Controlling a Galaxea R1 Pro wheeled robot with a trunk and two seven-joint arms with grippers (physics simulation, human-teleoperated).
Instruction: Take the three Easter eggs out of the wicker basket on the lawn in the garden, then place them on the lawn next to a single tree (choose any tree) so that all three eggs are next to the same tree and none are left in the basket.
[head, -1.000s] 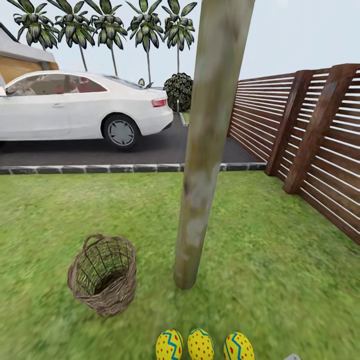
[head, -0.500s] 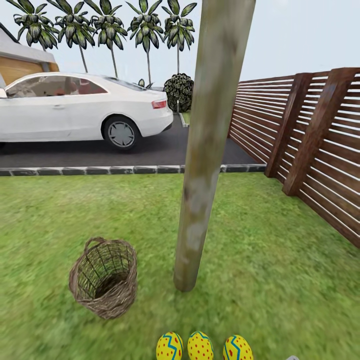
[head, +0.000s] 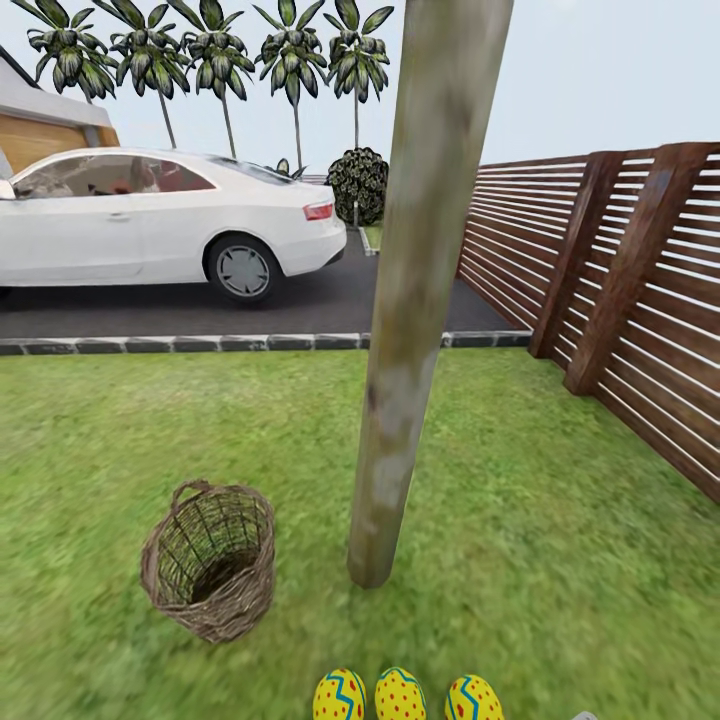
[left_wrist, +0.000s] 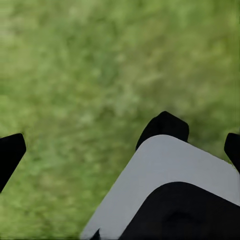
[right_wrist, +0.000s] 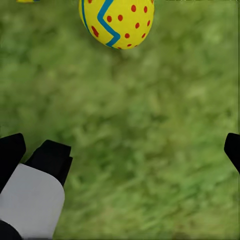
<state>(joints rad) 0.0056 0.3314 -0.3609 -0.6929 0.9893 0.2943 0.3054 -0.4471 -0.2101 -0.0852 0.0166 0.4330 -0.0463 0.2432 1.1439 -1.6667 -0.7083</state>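
Only the head camera has drifted, sliding everything slightly down the picture; nothing itself has moved. Both grippers hang wide open and empty over the lawn (head: 560, 520). An egg (right_wrist: 116, 22) lies beyond the right gripper (right_wrist: 120, 145), so that arm is nearer. The three Easter eggs (head: 401, 697) sit in a row near the tree (head: 400, 380), the wicker basket (head: 210, 575) beside it seemingly empty.
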